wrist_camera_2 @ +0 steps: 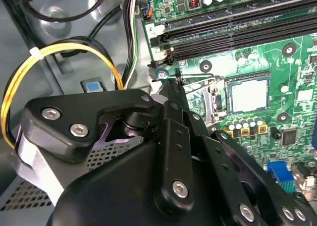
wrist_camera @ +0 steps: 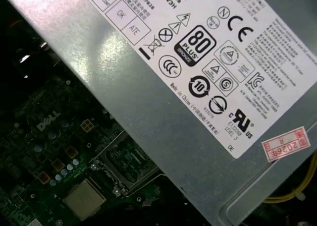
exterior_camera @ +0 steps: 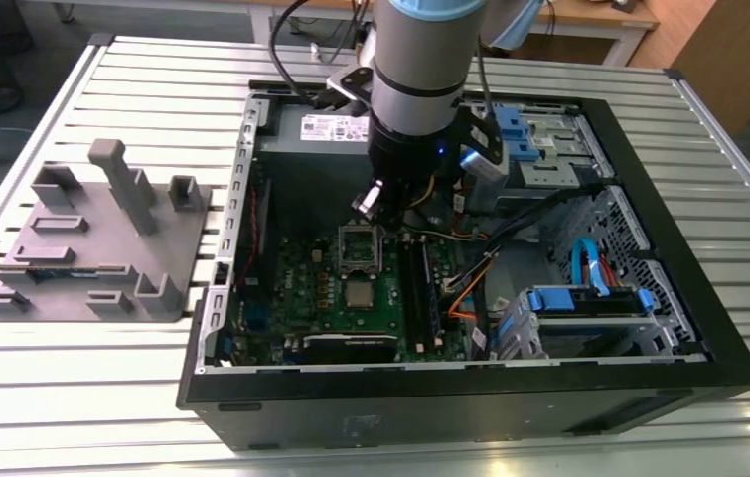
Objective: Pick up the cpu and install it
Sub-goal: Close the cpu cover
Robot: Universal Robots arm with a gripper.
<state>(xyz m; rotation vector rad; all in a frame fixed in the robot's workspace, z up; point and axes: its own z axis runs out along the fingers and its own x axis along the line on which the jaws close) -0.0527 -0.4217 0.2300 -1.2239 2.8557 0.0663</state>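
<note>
- The cpu [exterior_camera: 359,293], a small flat square chip with a silvery metal top and thin pale rim, lies on the green motherboard [exterior_camera: 298,288], just beside the open socket frame; in the second wrist view it appears at [wrist_camera_2: 249,95], in the first wrist view at [wrist_camera: 83,199].
- Handling, as a judgement: light, rigid and thin; the underside contacts are probably fragile. The smooth metal top offers little purchase, so the opposite edges of the rim are the sensible places to take hold, with light pressure.
- The black gripper [exterior_camera: 372,199] hangs above the board, near the rectangular silver metal socket frame [exterior_camera: 359,244], apart from the chip. Its jaws are closed; nothing is seen held.
- Outward: the grey metal power supply [wrist_camera: 198,87] and the black computer case [exterior_camera: 481,397], which stands on a slatted metal table [exterior_camera: 83,397].
</note>
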